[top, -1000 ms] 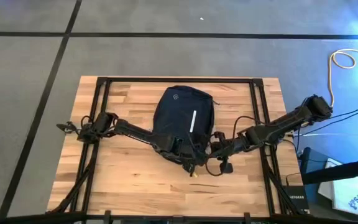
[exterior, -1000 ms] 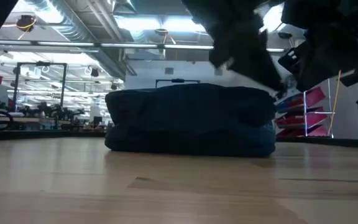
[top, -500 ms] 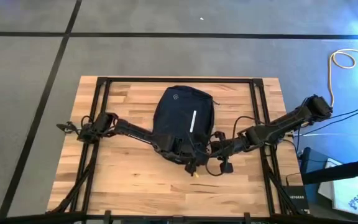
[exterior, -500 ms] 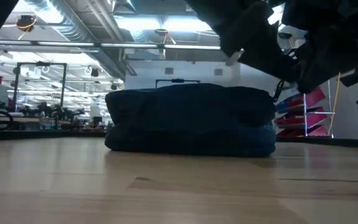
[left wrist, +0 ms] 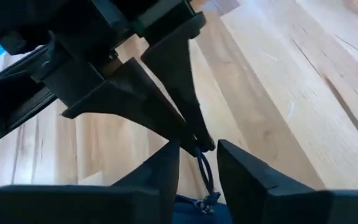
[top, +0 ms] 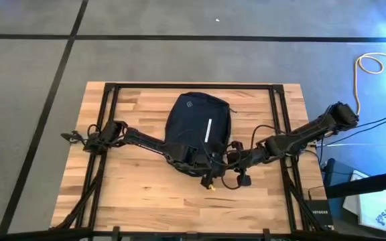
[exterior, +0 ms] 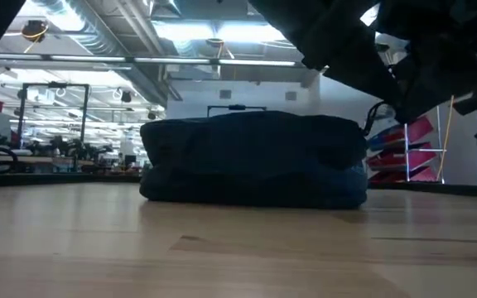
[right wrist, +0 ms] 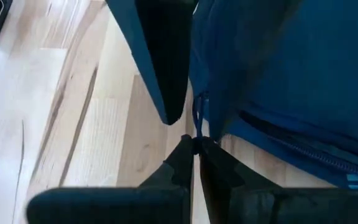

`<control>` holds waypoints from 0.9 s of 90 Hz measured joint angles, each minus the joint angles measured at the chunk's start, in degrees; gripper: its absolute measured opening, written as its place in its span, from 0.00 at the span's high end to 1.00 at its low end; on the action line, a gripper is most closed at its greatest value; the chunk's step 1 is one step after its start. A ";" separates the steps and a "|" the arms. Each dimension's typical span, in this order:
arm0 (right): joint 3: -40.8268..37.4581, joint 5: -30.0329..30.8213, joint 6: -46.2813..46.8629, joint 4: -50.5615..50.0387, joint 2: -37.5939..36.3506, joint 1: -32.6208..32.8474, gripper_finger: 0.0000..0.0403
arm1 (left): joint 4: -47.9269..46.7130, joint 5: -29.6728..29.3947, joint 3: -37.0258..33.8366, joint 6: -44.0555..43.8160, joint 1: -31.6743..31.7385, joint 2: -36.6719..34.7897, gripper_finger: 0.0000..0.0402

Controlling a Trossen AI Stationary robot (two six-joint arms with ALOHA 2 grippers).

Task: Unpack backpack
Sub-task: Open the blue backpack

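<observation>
The dark navy backpack [top: 196, 124] lies flat on its back in the middle of the wooden table [top: 139, 194], logo and white stripe up; the low view shows it as a low mound [exterior: 255, 161]. Both grippers meet at its near end. My right gripper [right wrist: 196, 149] is shut on a thin dark zip-pull cord [right wrist: 197, 121] that comes off the backpack's edge. My left gripper [left wrist: 197, 163] stands open right opposite, one finger on either side of the same cord [left wrist: 202, 171], without plainly touching it. In the high view my left gripper [top: 194, 158] and right gripper [top: 228, 159] sit close together. My right gripper pinches the zip-pull cord [right wrist: 197, 132] between its two fingertips, only at their free ends. It comes in nearly level from the table's right side. The cord runs from the backpack's near edge to the tips and looks almost straight; the backpack stays on the table.
Black frame rails [top: 109, 114] run along the table's left, right and far sides. A small yellow piece [top: 212, 188] is part of one of the grippers. Bare wood [top: 146, 201] spreads toward the near edge. Cables lie on the floor at the right [top: 367, 67].
In the low view my left arm has shifted a little up and toward the table's right, closer to my right gripper. The backpack has stayed where it was.
</observation>
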 joint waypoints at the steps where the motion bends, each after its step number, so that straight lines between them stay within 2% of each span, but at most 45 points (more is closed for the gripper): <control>1: 0.00 0.00 0.01 0.00 0.00 0.00 1.00 | -0.03 -0.02 0.00 0.03 0.05 0.00 0.78; 46: 0.00 0.28 -0.39 0.02 0.00 0.00 1.00 | -0.87 1.27 0.00 1.14 1.69 0.02 0.79; 71: 0.21 0.30 -0.42 -0.69 0.00 -0.02 1.00 | -0.65 1.37 0.02 1.83 2.02 0.56 0.71; 81: 1.79 1.13 -0.43 -2.46 0.00 -0.02 1.00 | -0.22 3.13 0.02 2.05 2.15 0.81 0.70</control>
